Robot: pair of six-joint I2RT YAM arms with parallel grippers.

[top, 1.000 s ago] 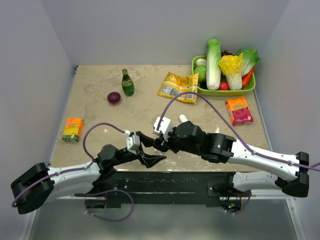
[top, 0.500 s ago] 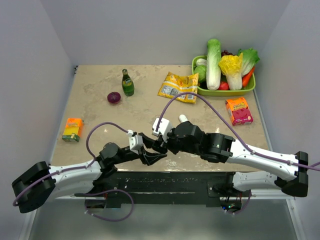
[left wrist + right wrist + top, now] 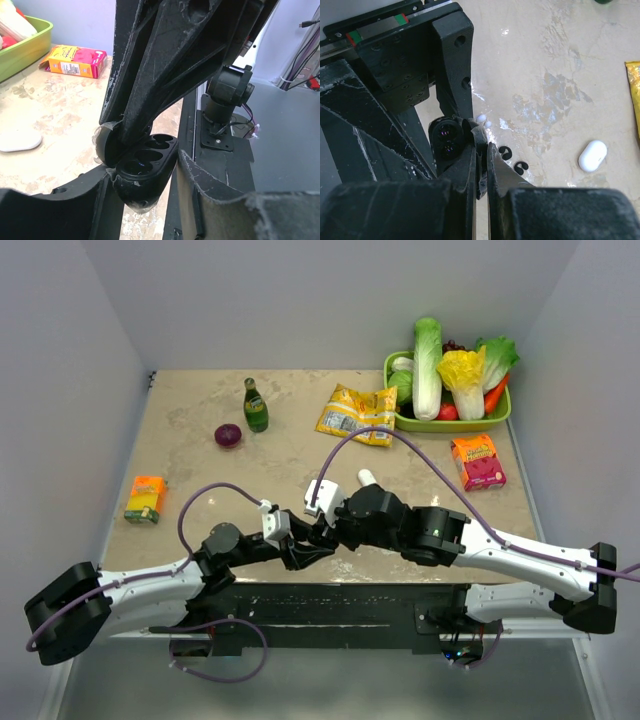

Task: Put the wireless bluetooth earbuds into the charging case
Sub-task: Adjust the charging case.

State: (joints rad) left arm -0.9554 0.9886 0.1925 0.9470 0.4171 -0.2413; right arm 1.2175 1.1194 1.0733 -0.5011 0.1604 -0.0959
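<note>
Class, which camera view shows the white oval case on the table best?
Right wrist view: the charging case lies whole and unblocked. Left wrist view cuts the case at the frame edge; top view shows only a small white blob.

Top view: right arm (image 3: 400, 523) covers the spot where left hand (image 3: 310, 552) meets right hand (image 3: 322, 534). What's between them is hidden, earbuds too small to find. Right wrist: two white specks (image 3: 482, 119) too tiny to identify; yellow packet (image 3: 634, 95) cut by right edge. Left wrist: green tray (image 3: 25, 42) cut off left, own fingers (image 3: 225, 210) cut off at bottom edge.
</note>
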